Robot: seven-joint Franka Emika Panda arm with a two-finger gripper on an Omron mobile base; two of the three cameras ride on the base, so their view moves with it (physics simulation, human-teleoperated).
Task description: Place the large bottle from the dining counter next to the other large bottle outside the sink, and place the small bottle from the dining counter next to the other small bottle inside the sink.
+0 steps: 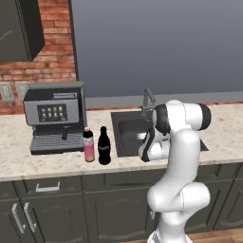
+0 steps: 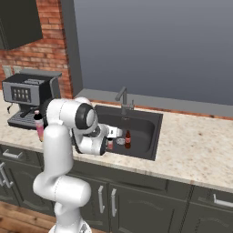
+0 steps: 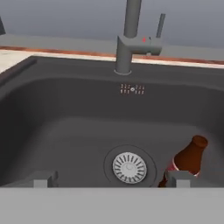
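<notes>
The black large bottle point(image 1: 104, 146) stands on the worktop just left of the sink point(image 1: 126, 132), right beside the pink large bottle point(image 1: 88, 144) point(image 2: 39, 125). My gripper point(image 2: 113, 138) hangs low over the left part of the sink point(image 2: 146, 124). A short pinkish small bottle point(image 2: 110, 145) stands on the basin floor right under it. A reddish-brown small bottle point(image 2: 128, 139) point(image 3: 189, 158) stands upright close beside that one. In the hand view my gripper point(image 3: 111, 179) is open, nothing shows between its fingertips point(image 3: 177, 178), and the reddish-brown bottle sits at the right tip.
A curved grey faucet point(image 1: 148, 99) point(image 2: 123, 101) point(image 3: 130, 39) rises behind the basin, and a round drain point(image 3: 129, 167) lies in its floor. A coffee machine point(image 1: 54, 116) point(image 2: 27, 98) stands at the left against the brick wall. Beige worktop point(image 2: 195, 145) stretches right of the sink.
</notes>
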